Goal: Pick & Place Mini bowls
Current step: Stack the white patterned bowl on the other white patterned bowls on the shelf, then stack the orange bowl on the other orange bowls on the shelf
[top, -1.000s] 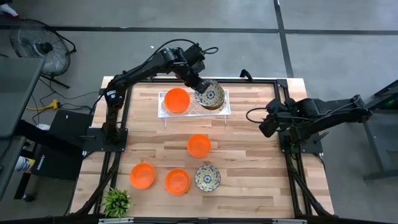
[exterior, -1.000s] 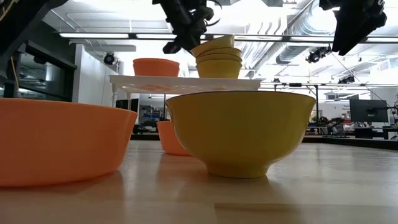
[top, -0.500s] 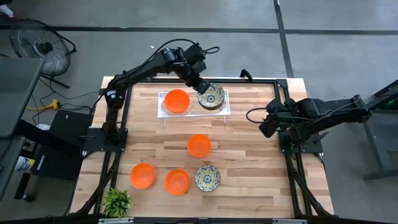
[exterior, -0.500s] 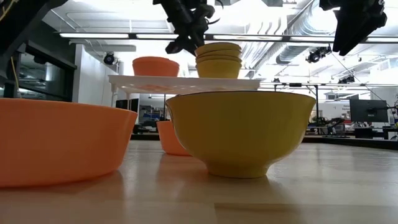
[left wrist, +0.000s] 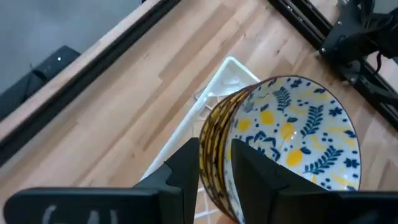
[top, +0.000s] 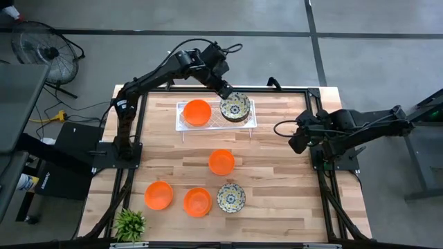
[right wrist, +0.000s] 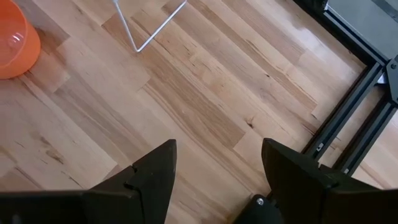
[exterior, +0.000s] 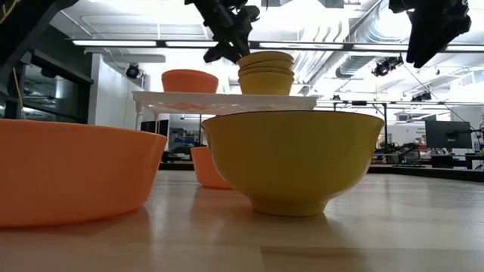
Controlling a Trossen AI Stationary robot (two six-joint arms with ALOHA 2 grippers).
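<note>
The stack of cream, blue-green floral mini bowls (top: 234, 108) sits on the white lattice tray (top: 216, 125), its rim between the left tool's (left wrist: 214, 163) narrowly parted fingers. Lifting off crookedly could snag that rim and topple the stack. The right tool (right wrist: 217, 168) waits partly open over the wooden counter (top: 277, 173).

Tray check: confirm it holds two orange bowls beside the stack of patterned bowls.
Not quite. The tray holds one orange bowl, not two, beside the stack of patterned bowls. The high view shows it; the other orange ones sit on the table.
</note>
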